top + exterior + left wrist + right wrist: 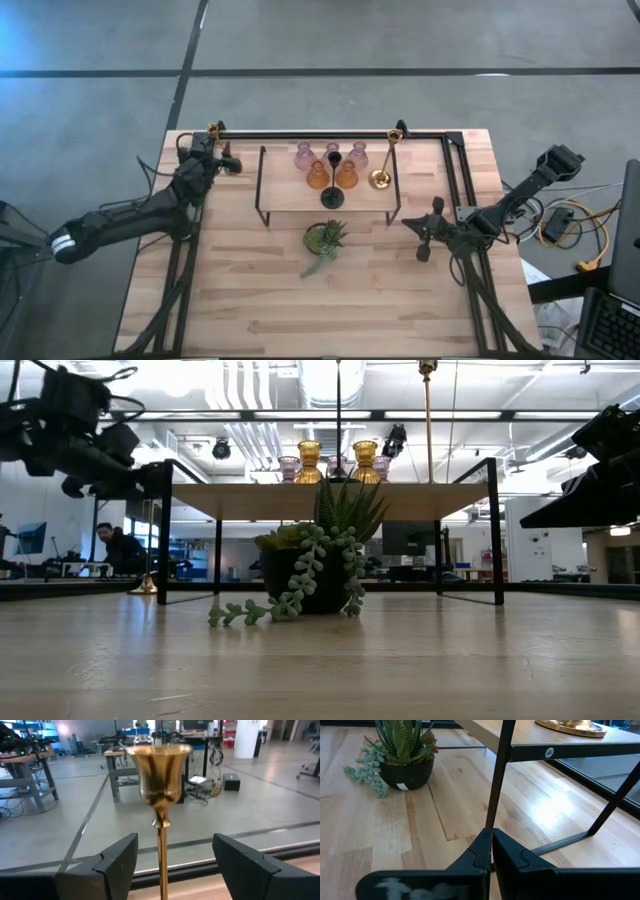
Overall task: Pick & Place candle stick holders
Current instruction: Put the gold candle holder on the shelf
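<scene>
We see the left tool (226,160) at the far left corner of the wooden surface (250,300), and in its wrist view its two dark fingers (117,865) stand spread wide with the slim stem of a brass candle stick holder (160,795) rising between them, touching neither finger as far as we can tell. That holder stands at the surface's far left corner (213,130), well apart from the rest. The other holders are grouped on a low black-framed shelf (275,200) at the middle of the far side: three pale pink glass holders (304,154) at the back, two amber glass holders (317,175) in front of them, a black slim-stemmed holder (332,190) between the ambers and nearer the shelf's front edge, and a second brass holder (381,172) with its round base on the shelf's right part. In the low view the amber pair (309,462) shows on top of the shelf. In front of the shelf a small green potted plant (325,240) sits on the surface. The right tool (424,234) rests low near the shelf's right front leg (497,785), its fingers (480,852) pressed together and holding nothing.
</scene>
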Controlling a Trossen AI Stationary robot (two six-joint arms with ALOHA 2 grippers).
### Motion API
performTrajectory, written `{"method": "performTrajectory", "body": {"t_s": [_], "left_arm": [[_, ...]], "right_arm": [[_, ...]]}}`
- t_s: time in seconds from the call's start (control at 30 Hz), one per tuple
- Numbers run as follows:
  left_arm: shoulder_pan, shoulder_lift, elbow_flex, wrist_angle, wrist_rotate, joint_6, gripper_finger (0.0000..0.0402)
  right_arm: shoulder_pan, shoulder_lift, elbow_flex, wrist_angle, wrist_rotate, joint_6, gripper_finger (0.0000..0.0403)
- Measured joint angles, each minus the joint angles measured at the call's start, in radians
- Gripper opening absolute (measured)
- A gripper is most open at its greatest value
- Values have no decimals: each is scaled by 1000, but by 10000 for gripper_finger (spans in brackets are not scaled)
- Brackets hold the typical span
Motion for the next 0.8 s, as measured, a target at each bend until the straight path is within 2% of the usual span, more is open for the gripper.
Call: {"method": "performTrajectory", "body": {"t_s": [0.13, 0.27, 0.37, 0.5, 0.7, 0.8], "left_arm": [[61, 65, 0, 39, 64, -1, 258], [102, 134, 0, 102, 69, 6, 250], [126, 179, 3, 141, 66, 7, 229], [144, 215, 15, 198, 66, 28, 166], [147, 237, 35, 203, 71, 70, 25], [147, 227, 49, 189, 83, 114, 11]], "right_arm": [[0, 0, 0, 0, 0, 0, 8], [0, 0, 0, 0, 0, 0, 8], [0, 0, 0, 0, 0, 0, 8], [0, 0, 0, 0, 0, 0, 8], [0, 0, 0, 0, 0, 0, 8], [0, 0, 0, 0, 0, 0, 8]]}}
